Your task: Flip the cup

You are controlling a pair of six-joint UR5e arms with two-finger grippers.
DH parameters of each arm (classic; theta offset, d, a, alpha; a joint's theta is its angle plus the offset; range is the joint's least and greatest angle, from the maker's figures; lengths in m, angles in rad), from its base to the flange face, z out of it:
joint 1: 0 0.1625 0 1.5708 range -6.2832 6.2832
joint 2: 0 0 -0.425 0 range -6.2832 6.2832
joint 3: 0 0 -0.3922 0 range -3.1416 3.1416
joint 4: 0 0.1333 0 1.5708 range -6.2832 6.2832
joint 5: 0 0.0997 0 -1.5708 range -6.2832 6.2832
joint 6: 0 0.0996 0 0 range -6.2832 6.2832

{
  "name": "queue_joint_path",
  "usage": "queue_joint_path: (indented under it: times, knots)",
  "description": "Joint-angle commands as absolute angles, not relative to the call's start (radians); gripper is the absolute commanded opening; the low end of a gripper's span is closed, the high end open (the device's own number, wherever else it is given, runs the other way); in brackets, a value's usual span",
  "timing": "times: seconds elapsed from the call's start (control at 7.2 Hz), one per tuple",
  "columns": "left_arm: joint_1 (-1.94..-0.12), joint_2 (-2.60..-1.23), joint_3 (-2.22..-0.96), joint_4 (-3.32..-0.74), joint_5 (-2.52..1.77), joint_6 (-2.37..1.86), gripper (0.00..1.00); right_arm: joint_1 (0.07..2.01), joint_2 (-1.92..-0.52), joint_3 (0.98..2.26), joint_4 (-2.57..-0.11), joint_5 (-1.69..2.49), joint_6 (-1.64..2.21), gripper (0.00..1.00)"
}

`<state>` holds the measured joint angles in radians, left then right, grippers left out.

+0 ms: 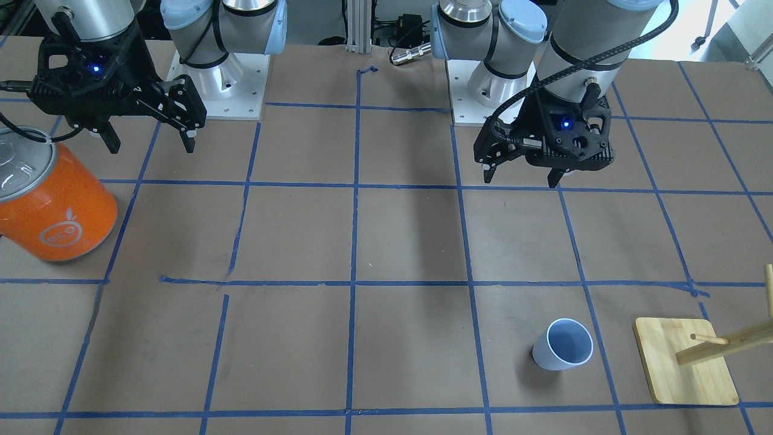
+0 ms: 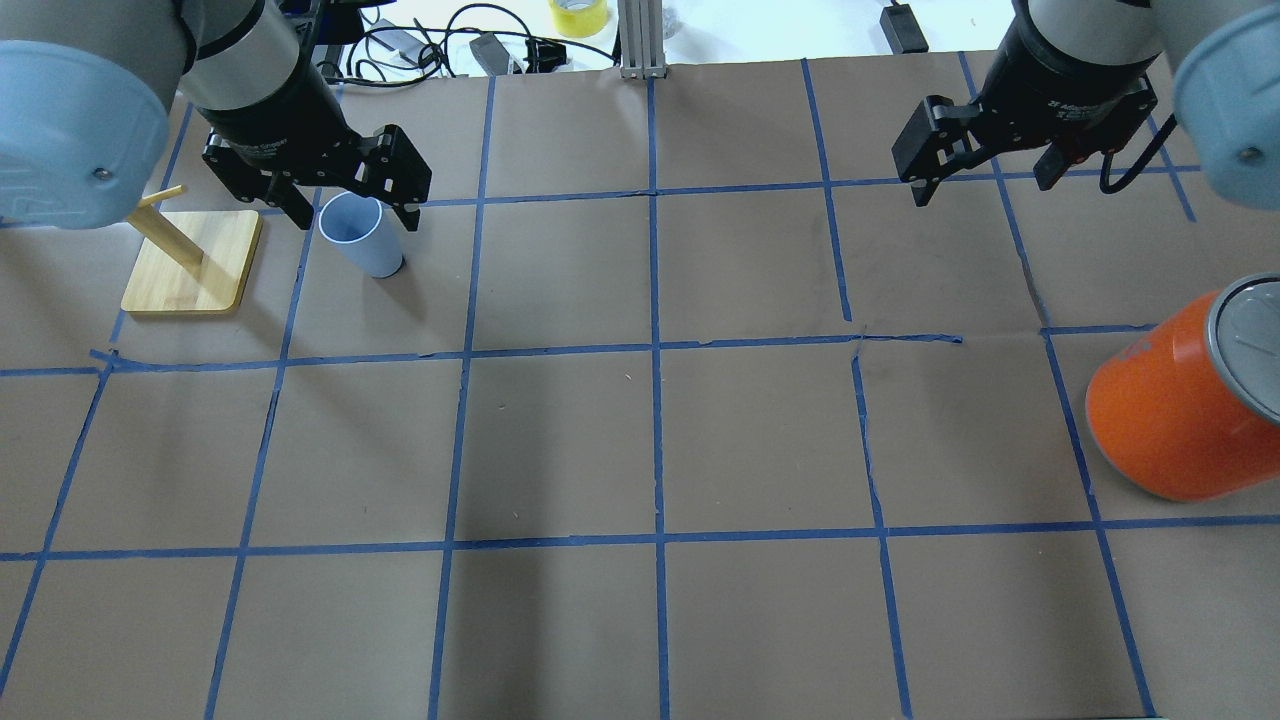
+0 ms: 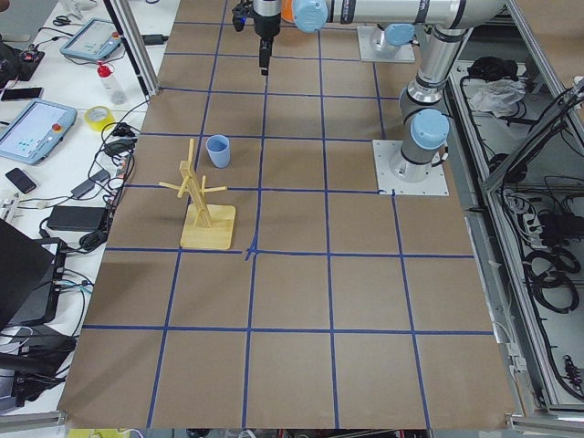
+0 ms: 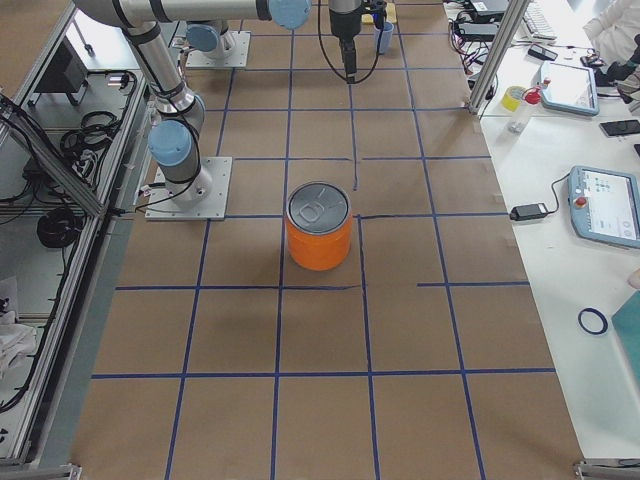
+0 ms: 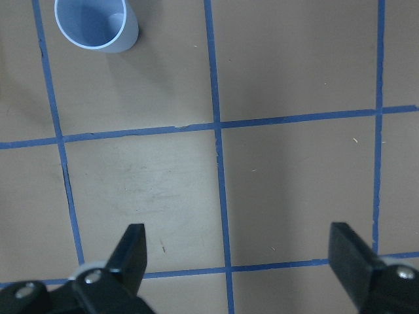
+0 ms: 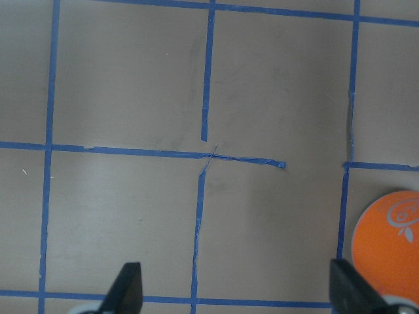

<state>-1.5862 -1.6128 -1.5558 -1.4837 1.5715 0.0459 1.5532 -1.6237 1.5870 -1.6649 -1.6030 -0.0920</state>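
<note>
The cup (image 1: 563,344) is a small pale blue tumbler that stands upright, mouth up, on the brown table. It also shows in the overhead view (image 2: 362,235), the exterior left view (image 3: 218,151) and at the top left of the left wrist view (image 5: 96,25). My left gripper (image 1: 521,179) is open and empty. It hangs well above the table, on the robot's side of the cup, and does not touch it (image 5: 239,258). My right gripper (image 1: 151,146) is open and empty, high above the table, far from the cup (image 6: 237,291).
A big orange can (image 1: 54,205) with a silver lid stands on the right arm's side (image 2: 1190,400). A wooden peg stand (image 1: 682,362) on a square base stands just beside the cup (image 2: 190,262). Blue tape lines grid the table.
</note>
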Motion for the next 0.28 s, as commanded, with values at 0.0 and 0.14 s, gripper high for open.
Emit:
queue_joint_path:
  times: [0.0, 0.14]
  knots:
    - [-1.586, -1.609, -1.557, -1.485, 1.575, 0.044, 1.00, 1.554, -1.623, 1.588, -1.671, -1.601, -0.092, 1.00]
    - [-1.586, -1.611, -1.557, -1.483, 1.577, 0.046, 1.00, 1.554, -1.623, 1.586, -1.669, -1.598, -0.092, 1.00]
